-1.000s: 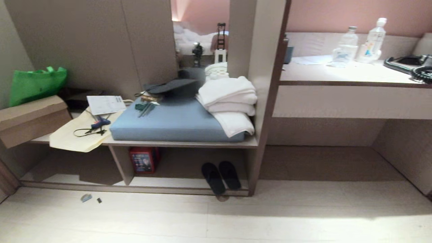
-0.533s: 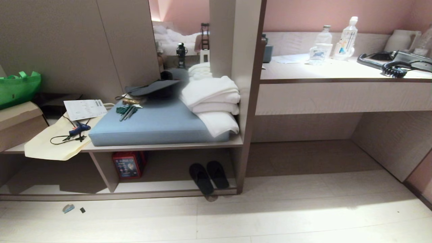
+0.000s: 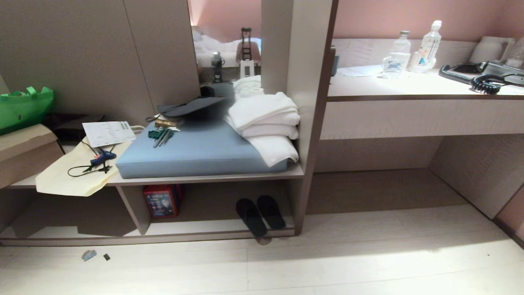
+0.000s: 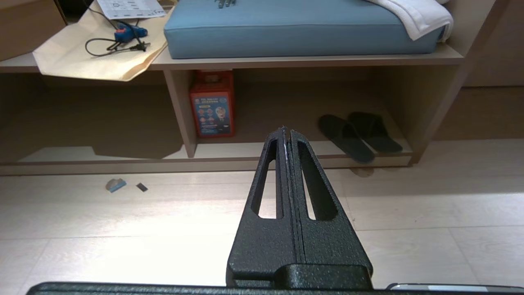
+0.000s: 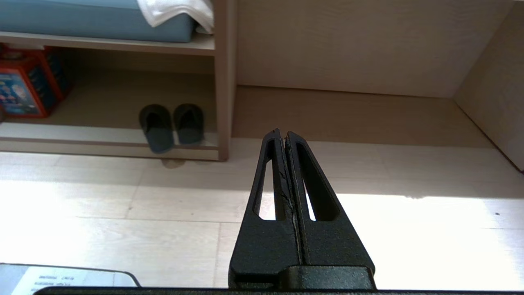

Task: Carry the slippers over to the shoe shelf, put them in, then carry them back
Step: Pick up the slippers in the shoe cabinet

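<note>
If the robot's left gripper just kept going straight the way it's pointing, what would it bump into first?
Probably the front lip of the shoe shelf, between the red box and the slippers. The shut left gripper hangs above bare floor; depth is hard to judge.

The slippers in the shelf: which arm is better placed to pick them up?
Probably the right. The slippers lie in the shoe shelf's right compartment, beside its right wall. Both grippers, left and right, are shut and empty.

The slippers [image 3: 260, 214] lie side by side in the shoe shelf [image 3: 213, 237].
</note>
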`<state>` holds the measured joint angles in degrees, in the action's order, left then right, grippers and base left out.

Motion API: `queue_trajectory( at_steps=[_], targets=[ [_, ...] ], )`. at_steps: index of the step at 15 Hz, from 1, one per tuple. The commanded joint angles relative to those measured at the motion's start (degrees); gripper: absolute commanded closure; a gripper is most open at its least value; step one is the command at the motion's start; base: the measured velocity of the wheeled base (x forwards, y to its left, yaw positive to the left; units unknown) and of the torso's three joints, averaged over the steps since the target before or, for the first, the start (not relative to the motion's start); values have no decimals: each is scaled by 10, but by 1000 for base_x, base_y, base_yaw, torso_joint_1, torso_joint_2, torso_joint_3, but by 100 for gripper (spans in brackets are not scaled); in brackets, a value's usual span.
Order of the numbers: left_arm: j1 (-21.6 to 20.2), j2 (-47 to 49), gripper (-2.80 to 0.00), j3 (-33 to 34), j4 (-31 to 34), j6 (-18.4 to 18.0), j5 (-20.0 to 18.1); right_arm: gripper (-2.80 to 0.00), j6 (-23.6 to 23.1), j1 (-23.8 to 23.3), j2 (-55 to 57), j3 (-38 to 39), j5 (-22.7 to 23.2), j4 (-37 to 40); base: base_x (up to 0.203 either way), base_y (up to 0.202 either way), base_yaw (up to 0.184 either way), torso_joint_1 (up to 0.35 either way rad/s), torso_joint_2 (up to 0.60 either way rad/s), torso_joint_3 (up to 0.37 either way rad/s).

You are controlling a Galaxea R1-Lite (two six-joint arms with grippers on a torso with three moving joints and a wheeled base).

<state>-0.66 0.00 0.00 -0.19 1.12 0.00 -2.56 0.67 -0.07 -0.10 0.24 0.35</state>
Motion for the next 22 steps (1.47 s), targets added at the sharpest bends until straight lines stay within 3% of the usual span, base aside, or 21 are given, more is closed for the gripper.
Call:
queue_trajectory(
  at_steps=[1, 17, 22],
  targets=[
    [0, 1, 0, 0, -1, 0, 1, 0, -1, 0, 1, 0, 0, 0, 0, 197, -2, 2, -2, -2],
    [0, 1, 0, 0, -1, 0, 1, 0, -2, 0, 1, 0, -1, 0, 0, 192, -2, 2, 3, 4],
    [0, 1, 0, 0, -1, -1, 1, 0, -2, 0, 1, 0, 0, 0, 0, 19, -2, 1, 0, 1]
  ],
)
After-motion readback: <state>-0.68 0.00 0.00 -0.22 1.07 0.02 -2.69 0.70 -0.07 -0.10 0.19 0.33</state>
